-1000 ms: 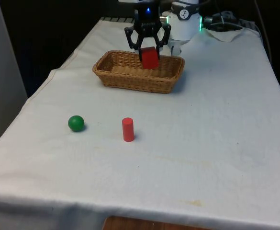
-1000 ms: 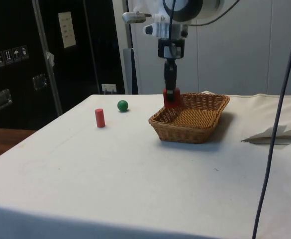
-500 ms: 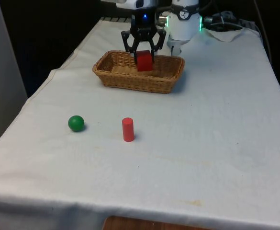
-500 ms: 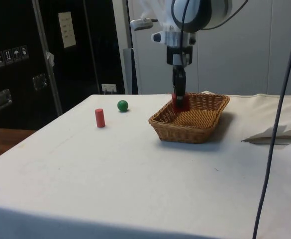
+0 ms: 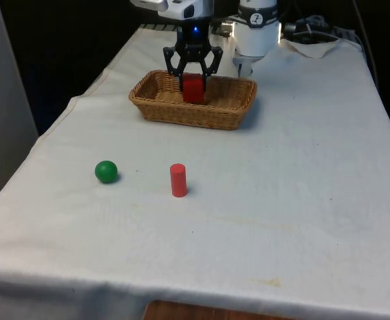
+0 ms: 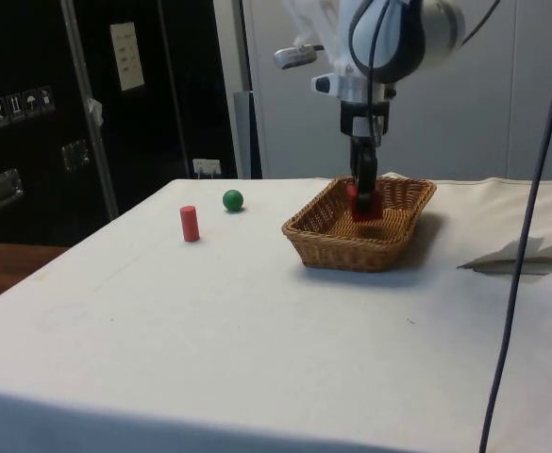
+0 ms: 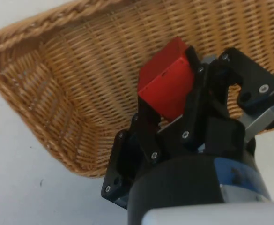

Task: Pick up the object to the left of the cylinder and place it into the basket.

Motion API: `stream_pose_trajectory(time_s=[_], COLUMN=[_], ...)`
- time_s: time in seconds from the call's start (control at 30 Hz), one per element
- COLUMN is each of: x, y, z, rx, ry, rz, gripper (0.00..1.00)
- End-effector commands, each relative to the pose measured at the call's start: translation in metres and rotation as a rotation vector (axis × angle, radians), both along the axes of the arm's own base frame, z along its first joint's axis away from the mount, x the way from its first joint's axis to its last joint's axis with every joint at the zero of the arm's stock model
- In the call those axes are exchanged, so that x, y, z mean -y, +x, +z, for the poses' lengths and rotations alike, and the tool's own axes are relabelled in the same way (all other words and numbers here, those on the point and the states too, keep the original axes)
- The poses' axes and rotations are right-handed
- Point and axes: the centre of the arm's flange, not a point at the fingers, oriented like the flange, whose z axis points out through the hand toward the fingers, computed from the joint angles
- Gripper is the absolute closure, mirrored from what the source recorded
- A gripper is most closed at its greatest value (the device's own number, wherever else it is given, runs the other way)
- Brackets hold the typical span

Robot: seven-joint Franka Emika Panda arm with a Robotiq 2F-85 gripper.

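While pointing straight down, the claw (image 5: 193,79) (fingers clamped) grips a red block (image 5: 193,89) inside the basket (image 5: 229,114).

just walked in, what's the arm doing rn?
The gripper is shut on a red block and holds it over the inside of the wicker basket at the far end of the table; the wrist view shows the block clamped between the jaws with the basket floor behind it. The block is not yet released. A green ball and a red cylinder stand apart on the white cloth, nearer the camera, the ball to the front view's left of the cylinder.
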Motion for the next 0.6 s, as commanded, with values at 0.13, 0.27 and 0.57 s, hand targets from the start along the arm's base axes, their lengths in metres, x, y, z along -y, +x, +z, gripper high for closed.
stream_pose_trajectory(time_s=[0.13,0.27,0.57], x=[-0.001,-0.002,-0.002], y=[-0.008,-0.010,-0.011], z=[-0.002,-0.006,-0.010], rx=[0.023,0.013,-0.006], ry=[-0.002,-0.006,-0.011], rz=[-0.002,-0.003,-0.004], gripper=[1.00,1.00,1.00])
